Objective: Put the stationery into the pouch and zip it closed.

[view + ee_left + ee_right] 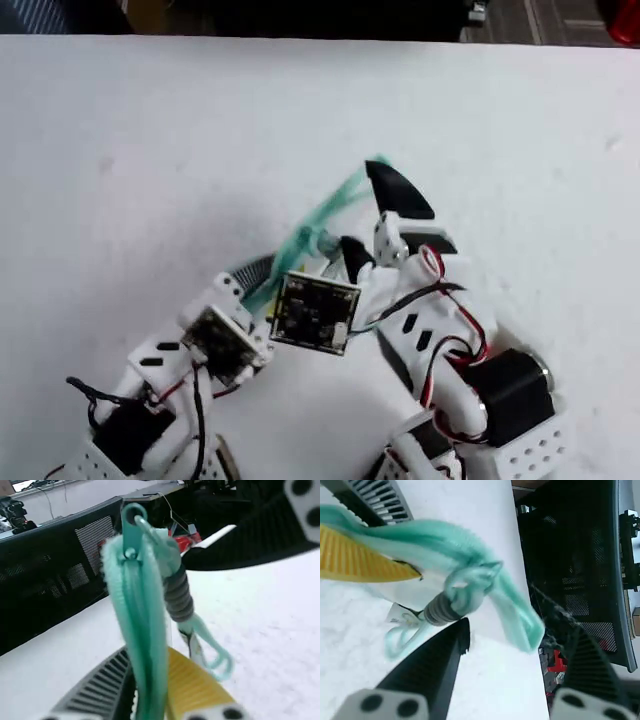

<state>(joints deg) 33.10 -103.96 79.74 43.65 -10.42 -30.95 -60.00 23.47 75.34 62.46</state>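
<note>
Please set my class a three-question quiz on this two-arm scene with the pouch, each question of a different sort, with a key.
1. Multiple choice: which arm's gripper is clamped on the teal pouch? A. the left B. the right C. neither
2. True or false: the pouch lies untouched, well clear of both arms.
3. Fill the gap: the right gripper has its two black fingers ____, with an edge of the pouch passing between them.

Key: 1 A: the left gripper pinches the pouch between a grey ribbed finger and a yellow one. 2 false. 3 open.
</note>
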